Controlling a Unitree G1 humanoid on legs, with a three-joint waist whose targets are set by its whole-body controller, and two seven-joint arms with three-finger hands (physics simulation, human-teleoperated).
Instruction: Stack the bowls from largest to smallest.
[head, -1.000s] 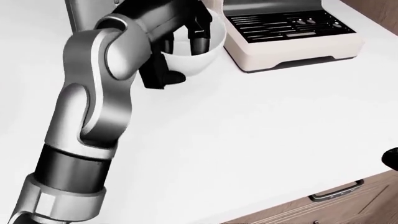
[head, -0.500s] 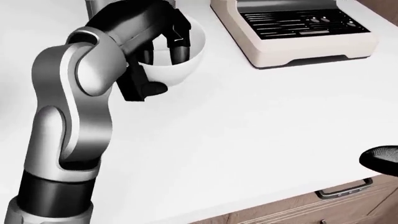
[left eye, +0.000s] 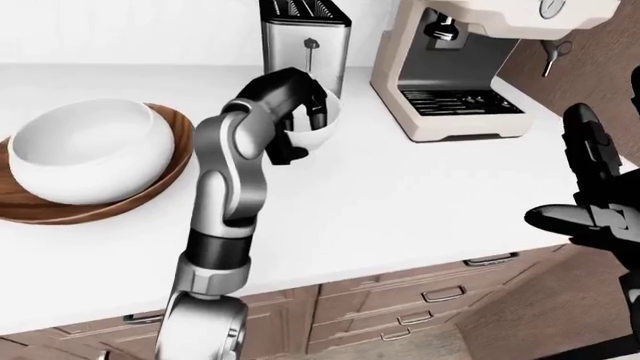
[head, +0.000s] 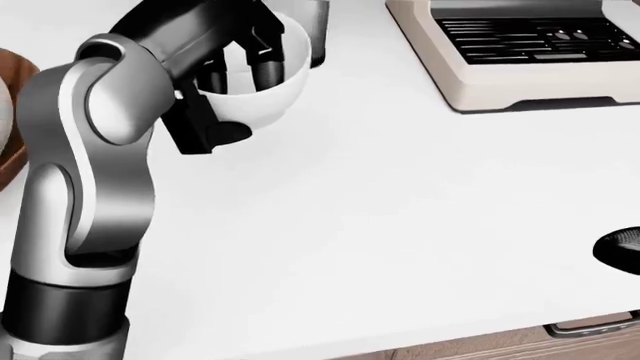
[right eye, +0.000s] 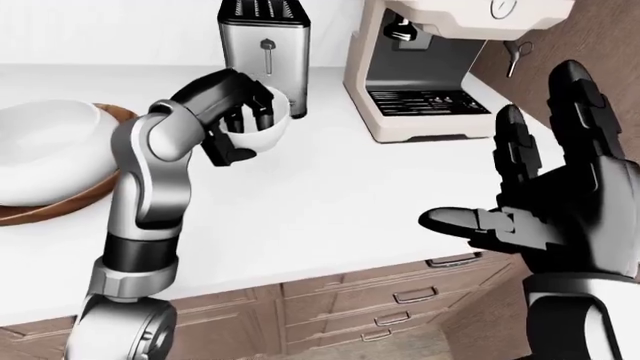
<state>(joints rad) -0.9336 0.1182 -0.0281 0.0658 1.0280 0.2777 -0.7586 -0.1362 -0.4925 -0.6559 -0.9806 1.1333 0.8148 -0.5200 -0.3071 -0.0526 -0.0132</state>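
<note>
Presently the left arm rises from the bottom left of the left-eye view, forearm near upright, and bends sharply at the elbow so that the left hand (head: 235, 56) reaches toward the top of the view. That hand grips a small white bowl (head: 262, 94): two dark fingers (head: 268, 71) hook down inside the rim while the thumb (head: 200, 124) presses the outer wall. The bowl is tilted, its opening turned toward the hand; whether it rests on the counter (head: 400, 195) or is held just clear of it cannot be told. It sits just beside the base of a steel toaster (left eye: 305, 41) and left of a cream coffee machine (left eye: 470, 67) in the left-eye view.

A large white bowl (left eye: 85, 157) stands in a wooden bowl (left eye: 160, 176) at the left edge of the left-eye view, well apart from the small bowl.

The right hand (right eye: 560, 202) is raised at the right of the right-eye view, off the counter edge, above the drawers (right eye: 380, 307). Its fingers are spread and point upward, the thumb juts toward the left, and the palm holds nothing.
</note>
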